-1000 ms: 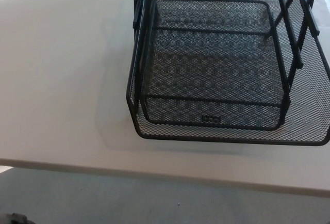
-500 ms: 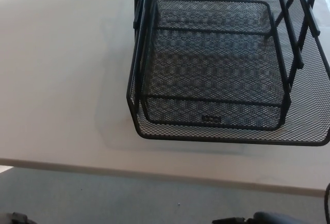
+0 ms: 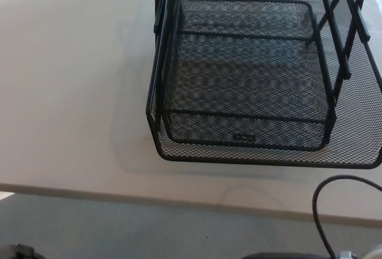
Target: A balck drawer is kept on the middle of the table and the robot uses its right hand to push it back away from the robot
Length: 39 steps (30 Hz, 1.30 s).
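Black wire-mesh drawer tray (image 3: 250, 86) sits on the pale beige table (image 3: 71, 92), right of centre, its front lip near the table's near edge. A black cable loop (image 3: 325, 202) and part of my right arm show at bottom right. Only the edges of my hands show, so finger state unknown.

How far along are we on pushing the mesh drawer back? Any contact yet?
Nothing looks done yet: the black mesh drawer sits near the front edge of the table, untouched. In hand: only a black cable loop and a dark part of the robot at the bottom right edge show; neither hand's fingers are in view. Left: bring the right hand to the drawer's front rim and push it away.
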Motion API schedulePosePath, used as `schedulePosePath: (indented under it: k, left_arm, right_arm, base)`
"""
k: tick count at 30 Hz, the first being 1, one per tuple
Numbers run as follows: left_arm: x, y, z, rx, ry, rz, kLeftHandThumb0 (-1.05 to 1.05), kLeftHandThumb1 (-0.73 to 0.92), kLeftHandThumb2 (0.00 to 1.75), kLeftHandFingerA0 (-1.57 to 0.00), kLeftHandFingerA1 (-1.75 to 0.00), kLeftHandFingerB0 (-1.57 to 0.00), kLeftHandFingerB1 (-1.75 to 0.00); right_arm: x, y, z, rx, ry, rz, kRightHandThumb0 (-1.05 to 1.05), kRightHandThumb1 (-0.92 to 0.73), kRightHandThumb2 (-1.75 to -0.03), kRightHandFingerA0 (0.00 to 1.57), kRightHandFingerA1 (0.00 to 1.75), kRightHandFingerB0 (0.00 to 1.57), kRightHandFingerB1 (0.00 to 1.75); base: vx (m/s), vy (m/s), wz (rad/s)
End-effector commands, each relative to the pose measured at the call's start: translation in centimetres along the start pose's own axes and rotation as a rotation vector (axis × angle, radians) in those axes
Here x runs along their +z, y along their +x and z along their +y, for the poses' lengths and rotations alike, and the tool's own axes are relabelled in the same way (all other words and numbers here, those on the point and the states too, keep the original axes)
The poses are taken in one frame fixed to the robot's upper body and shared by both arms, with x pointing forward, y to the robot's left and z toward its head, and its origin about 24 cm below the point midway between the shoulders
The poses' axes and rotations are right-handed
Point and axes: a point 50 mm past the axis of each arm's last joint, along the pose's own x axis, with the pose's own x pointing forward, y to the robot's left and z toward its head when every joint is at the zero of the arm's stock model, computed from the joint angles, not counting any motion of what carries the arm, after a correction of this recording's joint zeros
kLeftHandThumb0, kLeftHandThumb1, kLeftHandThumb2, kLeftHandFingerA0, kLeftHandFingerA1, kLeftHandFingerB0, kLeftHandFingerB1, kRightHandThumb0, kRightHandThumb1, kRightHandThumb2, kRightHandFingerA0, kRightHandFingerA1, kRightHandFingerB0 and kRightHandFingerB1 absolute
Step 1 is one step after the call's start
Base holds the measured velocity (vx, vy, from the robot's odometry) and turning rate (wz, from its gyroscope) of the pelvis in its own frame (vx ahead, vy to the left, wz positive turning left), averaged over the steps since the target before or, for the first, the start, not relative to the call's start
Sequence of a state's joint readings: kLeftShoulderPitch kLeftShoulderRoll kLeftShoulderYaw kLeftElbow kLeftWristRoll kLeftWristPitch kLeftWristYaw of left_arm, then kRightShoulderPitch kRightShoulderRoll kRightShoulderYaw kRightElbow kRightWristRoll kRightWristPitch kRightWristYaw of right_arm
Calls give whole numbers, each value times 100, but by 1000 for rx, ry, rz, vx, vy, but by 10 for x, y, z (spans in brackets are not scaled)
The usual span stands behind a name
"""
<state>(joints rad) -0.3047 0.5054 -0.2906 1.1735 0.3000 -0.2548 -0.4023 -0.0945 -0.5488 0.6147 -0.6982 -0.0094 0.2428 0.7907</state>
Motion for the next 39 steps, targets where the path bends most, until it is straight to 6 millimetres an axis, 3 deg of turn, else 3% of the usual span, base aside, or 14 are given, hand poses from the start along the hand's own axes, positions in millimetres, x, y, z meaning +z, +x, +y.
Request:
schedulePosePath:
  k: [1,8,25,26,28,34,35,39]
  left_arm:
    - [-4,-4,5,-15,40,5,-57,76,63,-50,-38,-36,-33]
    - [-4,-4,4,-16,37,1,-55,76,63,-49,-38,-35,-33]
    - [-4,-5,3,-27,40,-18,-57,76,63,-52,-38,-37,-34]
    - [-4,-5,3,-27,39,-17,-60,69,67,-52,-41,-36,-36]
    - [-4,-4,3,-24,47,-10,-56,77,63,-54,-38,-38,-34]
    - [-4,-4,2,-28,40,-16,-57,75,63,-50,-38,-37,-34]
    - [-4,-4,2,-28,39,-18,-57,76,63,-47,-38,-35,-33]
    - [-3,-4,2,-28,34,-18,-57,75,63,-46,-38,-35,-33]
  right_arm:
    - [7,12,3,189,101,-15,-54,-83,-65,47,42,39,36]
    - [16,16,-10,214,40,19,-52,-83,-65,48,44,38,37]
    - [50,1,-75,155,-206,208,-51,-79,-63,44,45,35,36]
    - [52,0,-78,152,-210,214,-50,-79,-63,44,45,34,35]
    - [54,-2,-83,145,-211,228,-50,-79,-63,45,44,35,35]
    - [50,-3,-99,121,-206,292,-50,-80,-64,46,43,34,35]
    - [48,-3,-102,117,-210,309,-48,-63,-100,39,58,22,48]
    - [35,-1,-115,94,-198,379,-49,-63,-99,38,57,22,48]
  base:
    - [0,0,0]
    - [0,0,0]
    - [0,0,0]
    - [0,0,0]
    - [0,0,0]
    - [0,0,0]
    - [0,0,0]
    - [0,0,0]
